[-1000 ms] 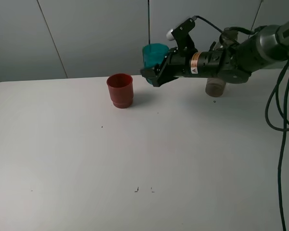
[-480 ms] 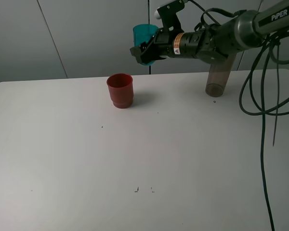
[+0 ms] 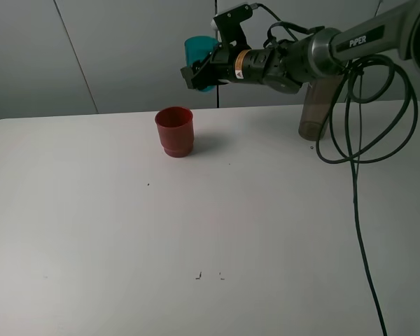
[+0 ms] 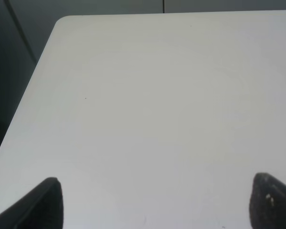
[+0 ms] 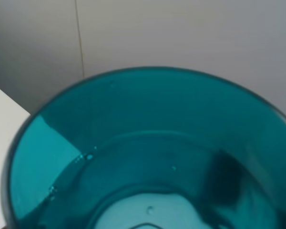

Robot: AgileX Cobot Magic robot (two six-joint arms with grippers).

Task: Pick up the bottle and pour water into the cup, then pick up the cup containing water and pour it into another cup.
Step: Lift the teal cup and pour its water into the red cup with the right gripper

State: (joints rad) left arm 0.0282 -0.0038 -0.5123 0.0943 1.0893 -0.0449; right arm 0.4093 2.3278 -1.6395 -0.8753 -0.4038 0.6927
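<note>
**Blue cup held high over the table**

The left gripper (image 4: pixel 155 205) hangs over the white table (image 3: pixel 91 231), fingers wide apart. Farther back stands the red cup (image 3: pixel 174 131). Above it, slightly to the right, the right gripper (image 3: pixel 196 73) seems clamped on the blue cup (image 3: pixel 196 47), which has water inside. The bottle (image 3: pixel 311 120) stands partly hidden behind the arm (image 3: pixel 322 50) marked "PIPER", whose black cable (image 3: pixel 355 182) loops down.

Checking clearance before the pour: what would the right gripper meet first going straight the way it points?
Likely nothing near: the right gripper, shut on the teal cup, points roughly level and would pass above the red cup; depth is unclear.
</note>
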